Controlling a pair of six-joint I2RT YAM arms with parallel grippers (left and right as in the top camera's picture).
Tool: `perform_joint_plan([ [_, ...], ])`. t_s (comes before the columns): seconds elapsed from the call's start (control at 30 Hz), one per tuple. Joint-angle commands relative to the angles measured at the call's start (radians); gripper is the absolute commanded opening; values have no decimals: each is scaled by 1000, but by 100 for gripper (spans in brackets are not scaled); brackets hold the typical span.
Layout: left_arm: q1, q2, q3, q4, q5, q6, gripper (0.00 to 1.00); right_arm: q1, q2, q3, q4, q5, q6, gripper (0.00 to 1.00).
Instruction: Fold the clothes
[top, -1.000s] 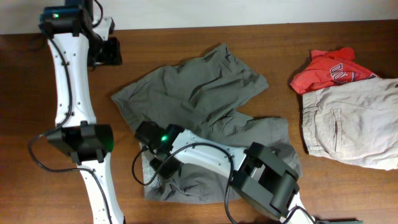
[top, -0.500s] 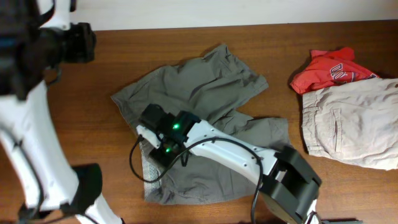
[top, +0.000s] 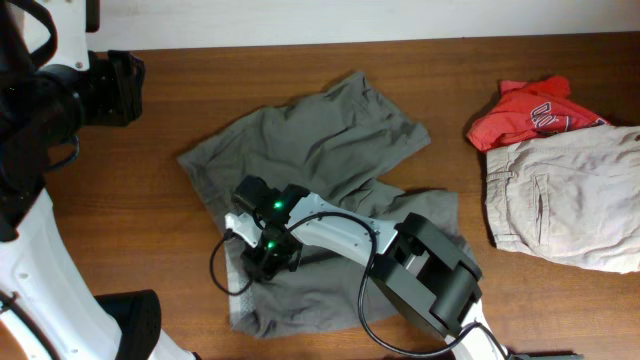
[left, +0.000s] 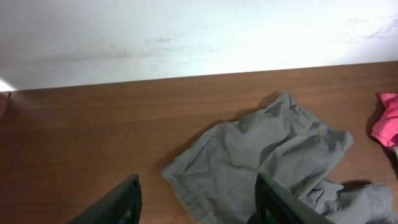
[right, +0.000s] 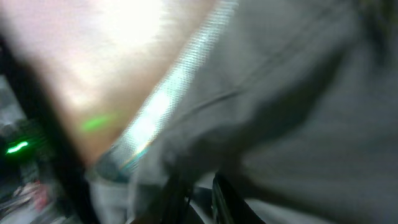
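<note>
Found the olive-grey shorts (top: 320, 150) spread on the tabletop (top: 150, 220), well left of the red T-shirt (top: 525, 115), long axis slanting from the far end to the near end, away from that T-shirt. Saw the right fingers (top: 268, 252) on this near end, cloth directly beneath; could not tell whether clenched. Saw the left fingers (left: 124, 202) released, empty, even farther from the T-shirt. Judged the right fingers the nearer.

Matt wrinkled woven cloth: olive-grey shorts (top: 320, 140); smooth brown wood: table (top: 300, 62).

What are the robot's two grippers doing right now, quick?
Left gripper: open, holding nothing.
Right gripper: down on the grey shorts; its view is too blurry to tell if it is gripping them.
</note>
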Motion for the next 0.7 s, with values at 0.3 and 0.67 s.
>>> perform_joint_plan([
  [0.3,-2,-129,-84,-1,-27,10,62,-144,-147,71,-156,65,-66,22],
  [0.67,-8,-129,-443,0,53,9,56,-196,-142,-60,-369,478,-83,23],
])
